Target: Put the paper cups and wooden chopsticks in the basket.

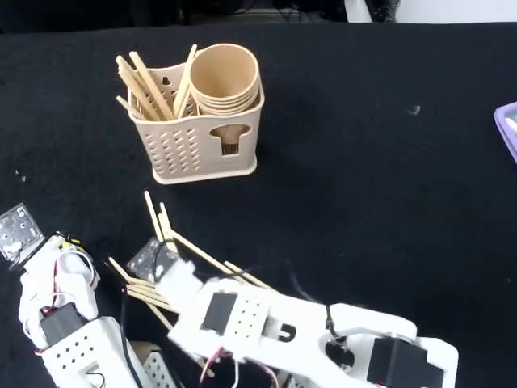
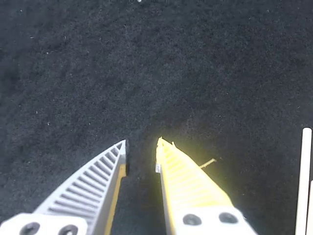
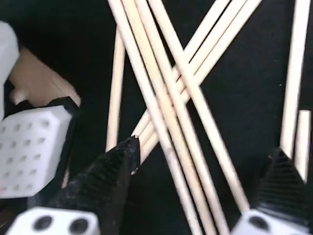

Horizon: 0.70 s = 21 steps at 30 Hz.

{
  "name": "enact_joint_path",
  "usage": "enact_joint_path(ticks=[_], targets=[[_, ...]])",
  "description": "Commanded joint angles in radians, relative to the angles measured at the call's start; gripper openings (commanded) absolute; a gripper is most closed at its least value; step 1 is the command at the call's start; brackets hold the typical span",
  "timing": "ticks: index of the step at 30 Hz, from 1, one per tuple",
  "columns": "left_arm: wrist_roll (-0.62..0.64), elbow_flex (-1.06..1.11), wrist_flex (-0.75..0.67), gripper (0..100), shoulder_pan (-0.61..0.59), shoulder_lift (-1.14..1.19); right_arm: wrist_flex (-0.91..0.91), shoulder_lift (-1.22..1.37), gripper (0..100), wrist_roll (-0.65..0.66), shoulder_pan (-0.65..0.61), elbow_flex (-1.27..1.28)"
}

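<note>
A beige basket (image 1: 202, 145) stands at the back of the black table and holds stacked paper cups (image 1: 224, 77) and several wooden chopsticks (image 1: 149, 87). More loose chopsticks (image 1: 182, 242) lie crossed on the cloth near the front. My right gripper (image 1: 157, 267) hangs right over this pile. In the right wrist view its black fingers (image 3: 117, 166) are spread wide, and my right gripper (image 3: 204, 149) is open, straddling several chopsticks (image 3: 166, 112) without gripping them. My left gripper (image 2: 141, 143) points at bare cloth at the front left, its jaws a small gap apart and empty.
The left arm (image 1: 56, 307) sits at the front left, close beside the right arm's body (image 1: 266, 323). A purple object (image 1: 507, 129) shows at the table's right edge. Two chopsticks lie at the edge of the left wrist view.
</note>
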Motion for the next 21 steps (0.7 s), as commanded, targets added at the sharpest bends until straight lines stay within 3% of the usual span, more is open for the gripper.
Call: enact_joint_path(ticks=[1,4,9,17,21], targets=[[0.011,-0.044,-0.023,11,-0.010,-0.009,-0.002,-0.042,38.7,-0.014,-0.120,-0.045],[0.011,-0.044,-0.023,11,-0.010,-0.009,-0.078,-0.027,38.7,-0.055,-0.157,-0.015],[0.011,-0.044,-0.021,11,-0.010,-0.011,-0.278,0.065,38.6,-0.063,-0.104,0.061],[0.011,-0.045,-0.020,11,-0.010,-0.011,-0.158,0.120,37.4,-0.060,0.112,-0.021],[0.012,-0.045,-0.020,11,-0.010,-0.011,-0.069,0.119,21.1,0.025,0.178,-0.062]])
